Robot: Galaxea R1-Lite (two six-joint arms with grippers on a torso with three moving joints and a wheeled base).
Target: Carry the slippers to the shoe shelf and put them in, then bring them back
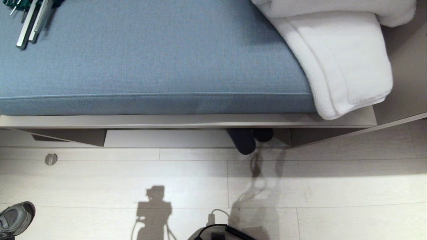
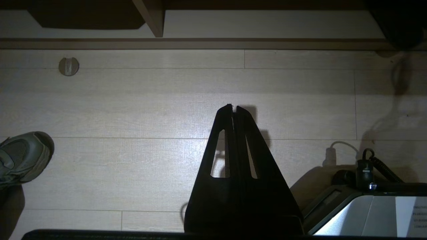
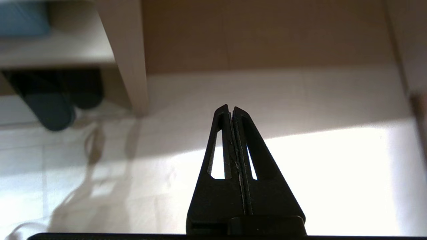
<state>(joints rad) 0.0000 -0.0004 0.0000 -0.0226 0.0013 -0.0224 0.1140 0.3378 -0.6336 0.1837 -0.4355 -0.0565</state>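
The two dark slippers [image 1: 246,141] lie side by side at the right end of the shoe shelf [image 1: 166,138], under the blue-cushioned bench. Their ends stick out past the pale base board, the left one farther over the floor. The right wrist view shows the slippers [image 3: 50,106] beside the shelf's side panel [image 3: 128,56]. My right gripper [image 3: 231,107] is shut and empty above the floor, apart from them. My left gripper [image 2: 233,106] is also shut and empty over bare floor, with a dark slipper [image 2: 400,30] far off at the picture's corner. Neither arm shows in the head view.
A white towel [image 1: 347,60] hangs over the blue cushion [image 1: 150,56], with metal tools [image 1: 31,20] at its far left. A grey sneaker [image 1: 15,218] and a round floor stop [image 1: 51,159] are on the pale wood floor. My base and its cables [image 1: 220,231] lie near the lower edge.
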